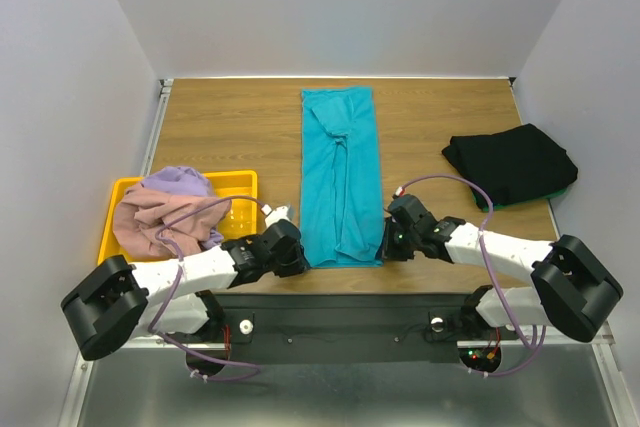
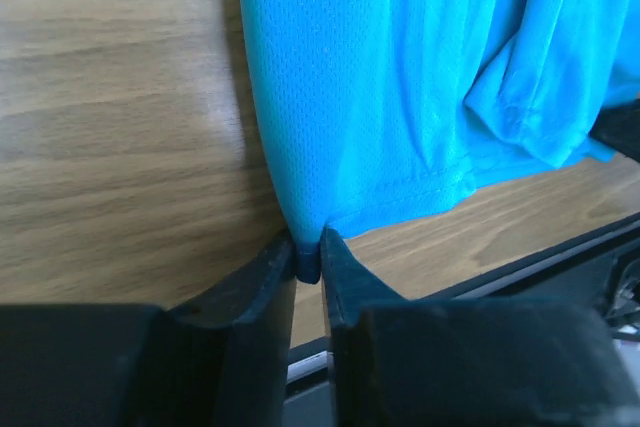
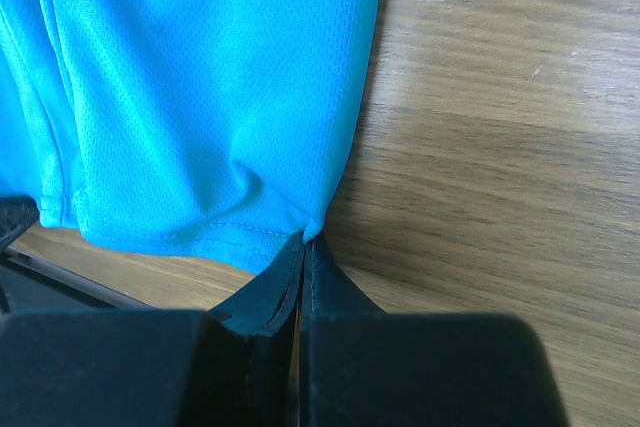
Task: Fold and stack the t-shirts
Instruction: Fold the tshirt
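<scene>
The left fingers (image 2: 255, 292) were still closing on the near left corner of the long folded teal mesh t-shirt (image 1: 340, 172), and the right fingers (image 3: 335, 297) were pinched tight on its near right corner. It lay lengthwise mid-way across the wooden bench (image 1: 230, 127), with a folded black t-shirt (image 1: 510, 162) well to its right.

T-shirts: four counted, namely one teal t-shirt (image 1: 340, 177), one black t-shirt (image 1: 510, 162), one pink t-shirt (image 1: 145, 225) and one lavender t-shirt (image 1: 180, 183). Green cloth (image 1: 560, 191): one piece, of which only an edge showed. Yellow tray (image 1: 242, 183): one. Grippers: two, a left gripper (image 1: 299, 256) and a right gripper (image 1: 386, 245). Wooden table (image 1: 230, 127): one.
</scene>
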`<action>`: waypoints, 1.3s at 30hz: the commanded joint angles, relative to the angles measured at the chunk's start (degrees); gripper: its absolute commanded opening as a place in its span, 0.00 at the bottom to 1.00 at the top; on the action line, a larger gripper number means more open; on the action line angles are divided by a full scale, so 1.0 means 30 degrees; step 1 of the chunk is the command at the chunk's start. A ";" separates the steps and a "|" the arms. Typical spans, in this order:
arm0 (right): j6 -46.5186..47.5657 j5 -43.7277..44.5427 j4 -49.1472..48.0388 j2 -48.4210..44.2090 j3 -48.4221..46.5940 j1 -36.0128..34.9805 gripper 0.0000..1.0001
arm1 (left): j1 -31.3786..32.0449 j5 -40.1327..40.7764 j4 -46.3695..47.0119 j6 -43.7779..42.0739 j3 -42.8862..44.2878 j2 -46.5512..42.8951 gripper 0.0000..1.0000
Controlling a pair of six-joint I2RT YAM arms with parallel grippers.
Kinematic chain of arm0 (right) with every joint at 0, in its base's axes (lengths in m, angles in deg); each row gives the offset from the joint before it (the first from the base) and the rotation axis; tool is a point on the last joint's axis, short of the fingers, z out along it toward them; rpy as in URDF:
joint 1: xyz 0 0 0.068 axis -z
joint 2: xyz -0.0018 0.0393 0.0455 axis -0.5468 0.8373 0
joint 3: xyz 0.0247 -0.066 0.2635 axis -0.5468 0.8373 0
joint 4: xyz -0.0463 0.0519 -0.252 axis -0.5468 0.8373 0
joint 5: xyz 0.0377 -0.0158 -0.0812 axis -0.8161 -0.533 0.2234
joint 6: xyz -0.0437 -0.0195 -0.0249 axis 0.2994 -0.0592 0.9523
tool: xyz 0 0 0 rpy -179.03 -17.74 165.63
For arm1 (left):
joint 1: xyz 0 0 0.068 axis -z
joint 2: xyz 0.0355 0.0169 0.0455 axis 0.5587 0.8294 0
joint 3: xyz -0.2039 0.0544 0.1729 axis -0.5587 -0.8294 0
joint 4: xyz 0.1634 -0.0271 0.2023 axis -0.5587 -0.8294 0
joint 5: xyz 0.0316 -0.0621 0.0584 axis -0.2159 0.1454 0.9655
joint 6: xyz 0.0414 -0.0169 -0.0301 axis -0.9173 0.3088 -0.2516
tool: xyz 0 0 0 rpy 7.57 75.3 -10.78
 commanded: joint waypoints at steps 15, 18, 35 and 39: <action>0.1262 0.0604 0.0470 -0.2592 -0.0945 -0.0151 0.00 | 0.0238 0.1743 -0.0274 0.0329 0.1336 -0.1640 0.00; 0.1234 0.2069 0.0469 -0.2330 -0.1709 -0.0180 0.00 | 0.0209 0.2535 0.0253 0.0065 0.2011 -0.1262 0.00; 0.3108 0.7637 -0.1345 0.4433 -0.9002 0.1399 0.00 | -0.4183 0.3035 0.1363 -0.4531 0.9304 0.5239 0.00; 0.3517 0.7756 -0.1610 0.5635 -1.0232 0.1985 0.01 | -0.4947 0.2244 0.1631 -0.5148 1.0679 0.6735 0.00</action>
